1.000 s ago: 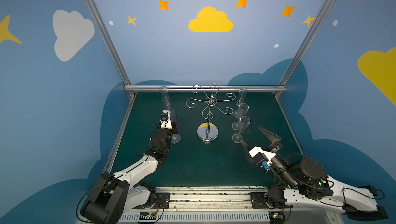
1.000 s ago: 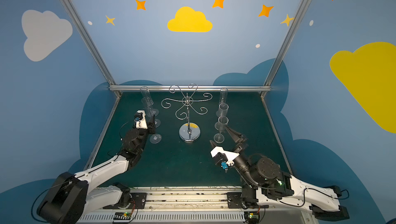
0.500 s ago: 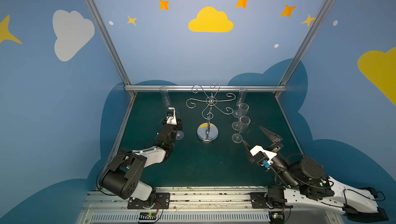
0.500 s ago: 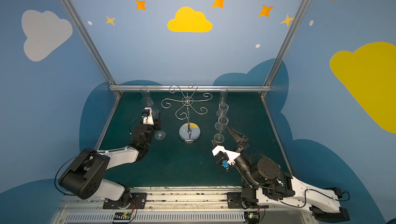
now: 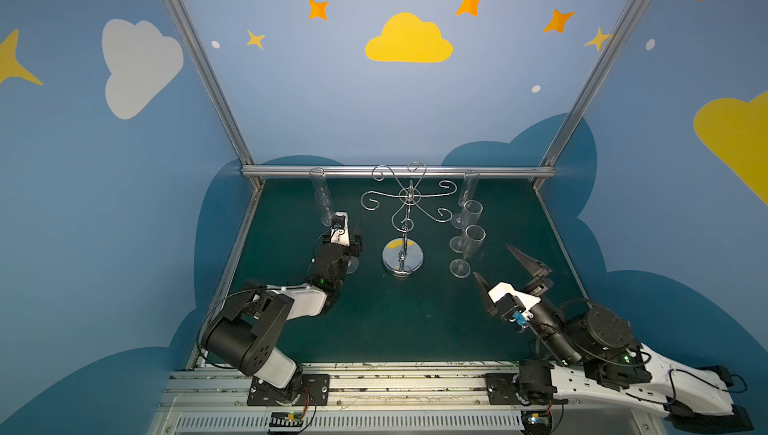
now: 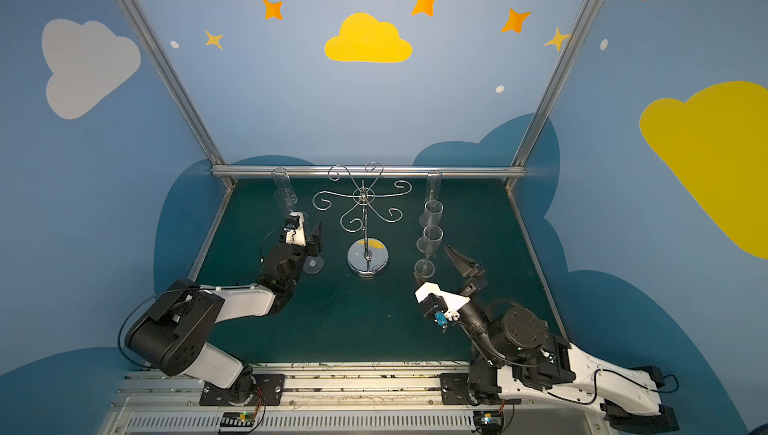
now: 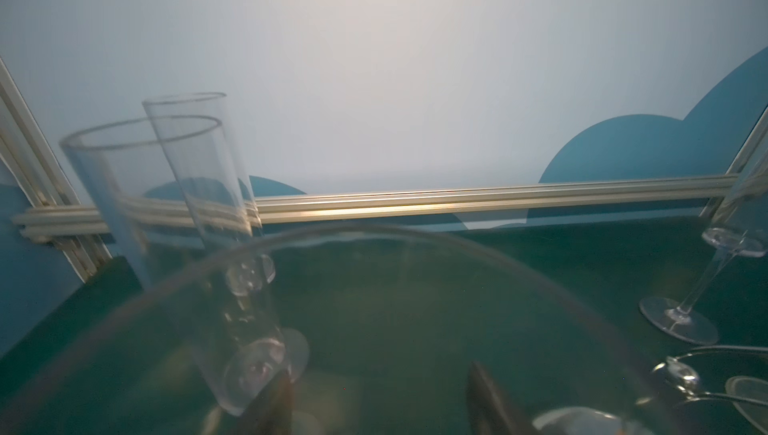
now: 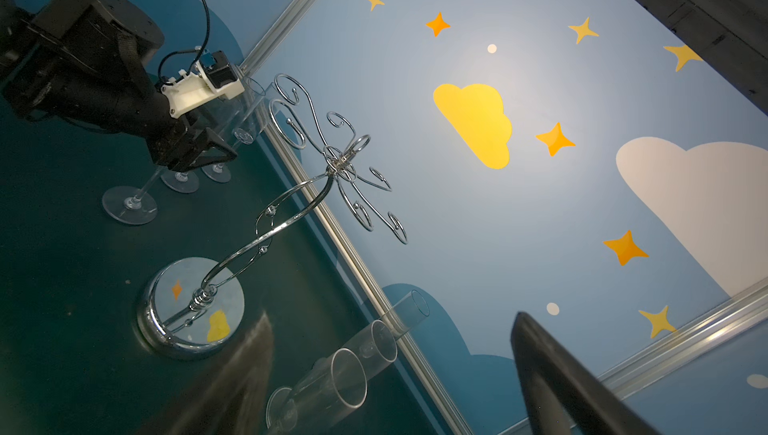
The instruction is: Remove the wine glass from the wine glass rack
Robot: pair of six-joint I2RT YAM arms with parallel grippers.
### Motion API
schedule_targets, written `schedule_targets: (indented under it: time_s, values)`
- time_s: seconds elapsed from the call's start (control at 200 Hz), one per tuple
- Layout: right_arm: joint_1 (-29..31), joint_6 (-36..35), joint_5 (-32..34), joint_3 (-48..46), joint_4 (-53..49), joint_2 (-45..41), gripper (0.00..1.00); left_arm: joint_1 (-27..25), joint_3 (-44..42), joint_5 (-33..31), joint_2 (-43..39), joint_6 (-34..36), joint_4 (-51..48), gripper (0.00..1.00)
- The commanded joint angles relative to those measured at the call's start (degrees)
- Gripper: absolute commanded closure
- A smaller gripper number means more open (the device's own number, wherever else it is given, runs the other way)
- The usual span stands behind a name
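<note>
The rack (image 5: 409, 195) is shiny chrome wire, its round base (image 5: 402, 260) polished like a mirror. The glasses (image 5: 473, 239) look clear, smooth and glossy, can't tell if glass or plastic. Then the table top (image 5: 395, 320) is matt dark green, kinda felt-like, and the frame rail (image 5: 291, 171) is dull silvery metal.

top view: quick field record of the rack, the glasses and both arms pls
rack: wine glass rack upright mid-table, every arm bare
left side: three glasses standing, back left glass by the rear rail
right side: three glasses standing in a row, front right glass nearest the arm
left gripper: jaws apart around the near left glass, whose foot is on the table; contact unclear
right gripper: jaws wide open, empty, near the front right glass
</note>
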Motion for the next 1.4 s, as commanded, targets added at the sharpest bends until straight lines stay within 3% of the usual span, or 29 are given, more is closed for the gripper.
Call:
schedule_targets:
  time_s: [0.0, 0.34, 0.716, 0.916, 1.041, 1.156, 1.271, 1.397]
  values:
    - [-0.24, 0.77, 0.86, -0.48, 0.12, -1.01, 0.11, -0.84, -0.29, -1.87, -0.91, 0.79, -1.31, 0.23]
    - [-0.24, 0.94, -0.48, -0.91, 0.33, -1.95, 0.11, -2.84, -1.7, -5.79, -7.73, 1.33, -7.47, 0.13]
    - [-0.33, 2.06, -4.72, -0.76, 1.38, -4.38, 0.11, -2.89, -5.59, -7.99, -29.79, -0.78, -27.46, 0.01]
    - [-0.5, 3.25, -9.05, 0.88, 3.35, -1.09, 0.11, -2.8, -2.87, -2.08, -47.88, 1.97, -45.3, 0.01]
    - [-1.21, 2.11, -10.5, 2.53, 6.92, 4.3, 0.11, -2.11, 2.06, 8.86, -54.45, 6.79, -52.97, 0.01]
    - [-5.11, 3.59, -12.94, 5.26, 9.77, 10.98, 0.11, -1.94, 9.53, 10.83, -54.28, 10.7, -58.48, 0.01]
    - [-13.27, 8.22, -18.73, 11.75, 7.02, 18.48, 0.11, -1.04, 15.42, 10.9, -50.83, 15.44, -58.91, 0.01]
    - [-22.61, 8.0, -19.36, 17.45, 10.06, 24.32, 0.11, 2.38, 20.73, 9.94, -46.66, 19.89, -59.87, 0.01]
